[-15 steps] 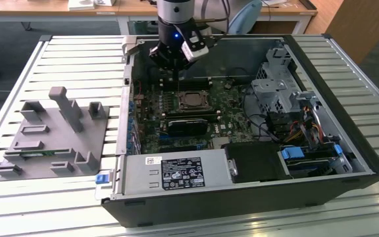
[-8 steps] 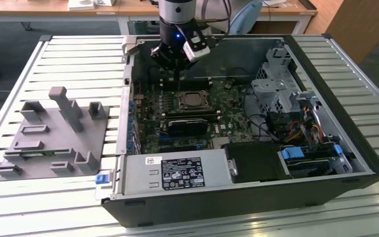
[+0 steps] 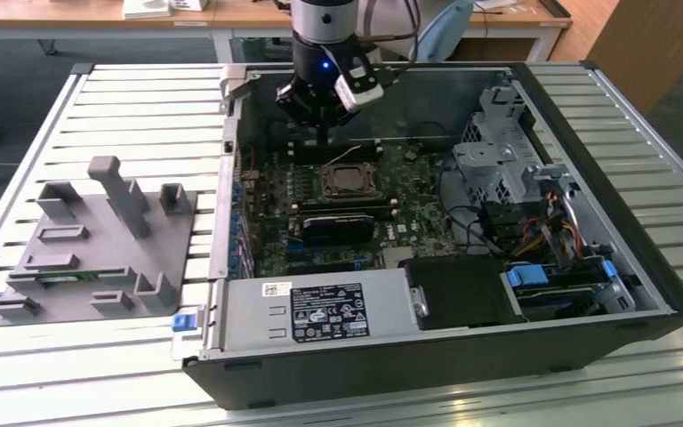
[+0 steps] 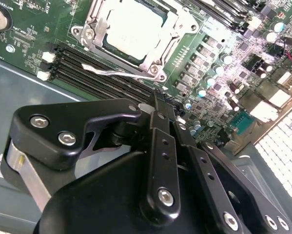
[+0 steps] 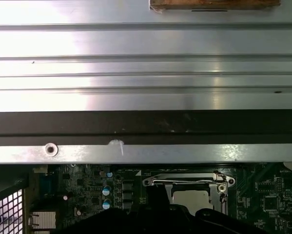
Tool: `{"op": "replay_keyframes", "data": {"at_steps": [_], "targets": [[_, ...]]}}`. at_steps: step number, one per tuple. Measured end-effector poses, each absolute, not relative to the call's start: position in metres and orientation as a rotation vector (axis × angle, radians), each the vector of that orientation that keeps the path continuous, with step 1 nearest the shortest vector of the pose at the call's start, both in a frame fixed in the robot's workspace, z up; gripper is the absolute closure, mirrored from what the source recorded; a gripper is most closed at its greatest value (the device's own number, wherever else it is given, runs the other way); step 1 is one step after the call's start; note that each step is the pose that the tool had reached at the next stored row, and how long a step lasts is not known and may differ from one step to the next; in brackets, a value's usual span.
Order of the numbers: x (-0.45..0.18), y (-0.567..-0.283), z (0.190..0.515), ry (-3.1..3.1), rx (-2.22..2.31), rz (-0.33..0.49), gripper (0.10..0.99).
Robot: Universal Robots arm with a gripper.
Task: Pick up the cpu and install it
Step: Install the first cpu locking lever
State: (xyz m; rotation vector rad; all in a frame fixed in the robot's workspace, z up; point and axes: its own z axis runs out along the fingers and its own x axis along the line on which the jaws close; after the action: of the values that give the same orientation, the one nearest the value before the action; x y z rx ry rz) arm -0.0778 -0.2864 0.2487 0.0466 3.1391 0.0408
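Fingers: closed, holding nothing. The black gripper (image 3: pixel 324 133) hovers above the green motherboard (image 3: pixel 419 191); the square silver-grey cpu (image 4: pixel 132 28) sits within the metal-framed socket (image 4: pixel 93 36).

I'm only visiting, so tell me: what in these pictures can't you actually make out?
- Exterior view: the cpu is too small to tell whether it sits flat. The gripper hides part of the motherboard behind it.
- Second wrist view: one side of the cpu is cut off by the picture's edge.
- First wrist view: the gripper's dark body covers part of the socket.
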Motion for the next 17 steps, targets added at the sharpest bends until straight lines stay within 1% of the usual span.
{"op": "replay_keyframes", "data": {"at_steps": [4, 7, 8, 17], "targets": [[-0.075, -0.286, 0.248, 3.139, 0.047, 0.050, 0.980], [-0.074, -0.287, 0.247, 3.138, 0.047, 0.121, 0.980], [-0.074, -0.287, 0.246, 3.137, 0.047, 0.130, 0.980], [-0.067, -0.288, 0.237, 3.138, 0.048, 0.130, 0.980]]}}
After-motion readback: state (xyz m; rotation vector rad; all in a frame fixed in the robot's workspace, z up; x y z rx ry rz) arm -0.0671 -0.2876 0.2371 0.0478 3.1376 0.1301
